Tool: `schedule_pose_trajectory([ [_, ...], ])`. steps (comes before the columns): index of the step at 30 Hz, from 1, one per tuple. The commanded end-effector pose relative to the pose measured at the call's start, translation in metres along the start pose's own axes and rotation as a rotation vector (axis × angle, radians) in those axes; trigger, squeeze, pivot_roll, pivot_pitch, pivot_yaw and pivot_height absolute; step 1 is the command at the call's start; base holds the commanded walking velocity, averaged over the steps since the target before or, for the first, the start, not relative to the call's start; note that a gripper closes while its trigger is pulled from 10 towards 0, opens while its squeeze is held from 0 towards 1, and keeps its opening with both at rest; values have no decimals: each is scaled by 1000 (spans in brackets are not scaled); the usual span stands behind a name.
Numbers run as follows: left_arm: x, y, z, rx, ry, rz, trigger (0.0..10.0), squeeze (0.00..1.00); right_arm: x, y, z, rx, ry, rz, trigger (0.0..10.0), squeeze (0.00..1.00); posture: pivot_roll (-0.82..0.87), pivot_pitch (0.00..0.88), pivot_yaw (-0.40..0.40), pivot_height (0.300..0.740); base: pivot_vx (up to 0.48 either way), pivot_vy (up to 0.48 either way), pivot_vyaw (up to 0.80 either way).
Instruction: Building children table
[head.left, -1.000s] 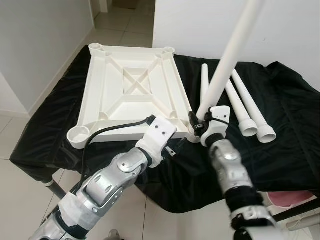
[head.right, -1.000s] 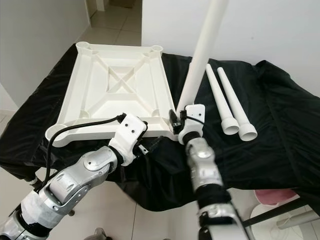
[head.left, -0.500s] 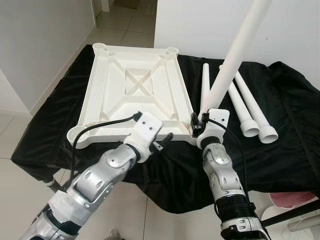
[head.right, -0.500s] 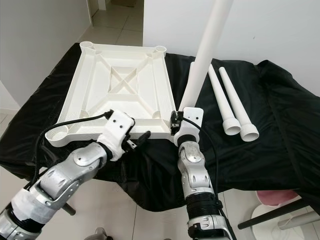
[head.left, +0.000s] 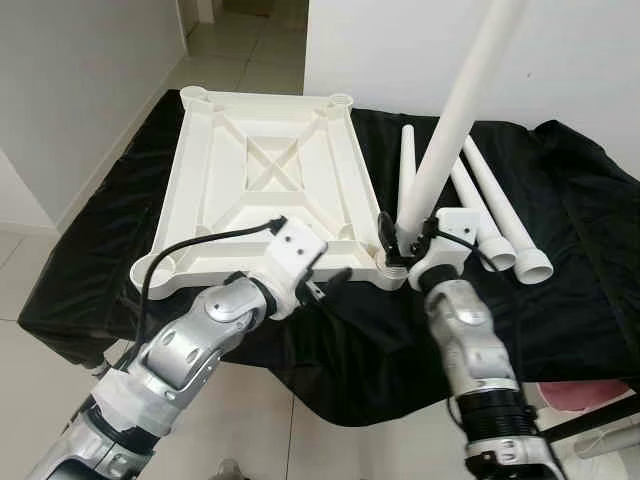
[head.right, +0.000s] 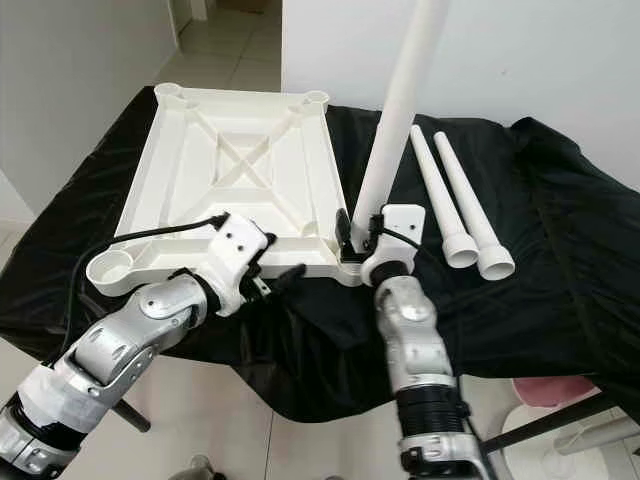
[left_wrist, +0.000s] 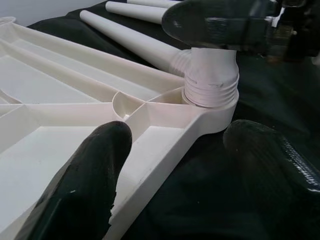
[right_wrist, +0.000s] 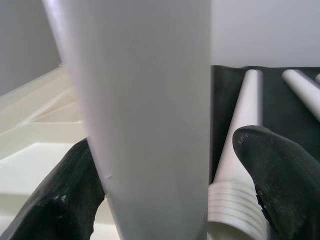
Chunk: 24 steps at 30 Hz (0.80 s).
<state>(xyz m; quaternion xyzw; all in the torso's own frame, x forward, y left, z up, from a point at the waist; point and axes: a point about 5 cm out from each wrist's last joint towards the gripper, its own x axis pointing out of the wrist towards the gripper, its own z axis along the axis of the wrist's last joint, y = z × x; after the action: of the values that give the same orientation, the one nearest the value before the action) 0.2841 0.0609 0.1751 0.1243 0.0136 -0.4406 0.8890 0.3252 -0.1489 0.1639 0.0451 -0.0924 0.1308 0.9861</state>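
Note:
The white table top (head.left: 265, 190) lies upside down on a black cloth. One white leg (head.left: 455, 110) stands upright, its threaded end (left_wrist: 210, 82) in the near right corner socket. My right gripper (head.left: 400, 245) is open around the base of that leg. In the right wrist view one finger (right_wrist: 70, 200) touches the leg (right_wrist: 145, 115), while the other stands a little apart from it. My left gripper (head.left: 330, 282) is open, its fingers astride the top's near edge (left_wrist: 165, 150) just left of that corner.
Three loose legs (head.left: 495, 215) lie side by side on the cloth (head.left: 580, 280) to the right of the top. A white wall (head.left: 600, 60) stands behind. The cloth's front edge drops to a tiled floor (head.left: 40, 380). Something pink (head.left: 590, 400) sits low at the right.
My right wrist has swung rightward around the leg's base, and its grip on the leg has loosened. My left gripper has shifted slightly left, away from the corner socket. The leg stays upright.

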Motion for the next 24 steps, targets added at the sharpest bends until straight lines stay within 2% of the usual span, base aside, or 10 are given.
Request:
schedule_pose_trajectory([
  [1, 2, -1, 4, 7, -12, -18, 10000, 0, -1, 0, -3, 14, 10, 63, 10000, 0, 27, 58, -45, 740, 0, 0, 0],
  [5, 4, -5, 6, 3, -24, -6, 10000, 0, -3, -14, -9, -44, 55, 195, 10000, 0, 31, 69, -46, 740, 0, 0, 0],
  [7, 4, -5, 6, 3, -24, -6, 10000, 0, -3, -14, -9, -44, 55, 195, 10000, 0, 31, 69, -46, 740, 0, 0, 0],
  [15, 4, -5, 6, 2, -20, -2, 10000, 0, -1, -20, -14, -90, 100, 324, 10000, 0, 45, 69, -49, 740, 0, 0, 0],
  [18, 6, -6, 5, -11, -19, 4, 10000, 0, 7, -20, -16, -90, 117, 391, 10000, 0, 62, 67, -55, 740, 0, 0, 0],
  [24, 6, -11, 5, -17, -25, -20, 10000, 0, 13, -20, -17, -112, 128, 421, 10000, 0, 62, 58, -57, 740, 0, 0, 0],
])
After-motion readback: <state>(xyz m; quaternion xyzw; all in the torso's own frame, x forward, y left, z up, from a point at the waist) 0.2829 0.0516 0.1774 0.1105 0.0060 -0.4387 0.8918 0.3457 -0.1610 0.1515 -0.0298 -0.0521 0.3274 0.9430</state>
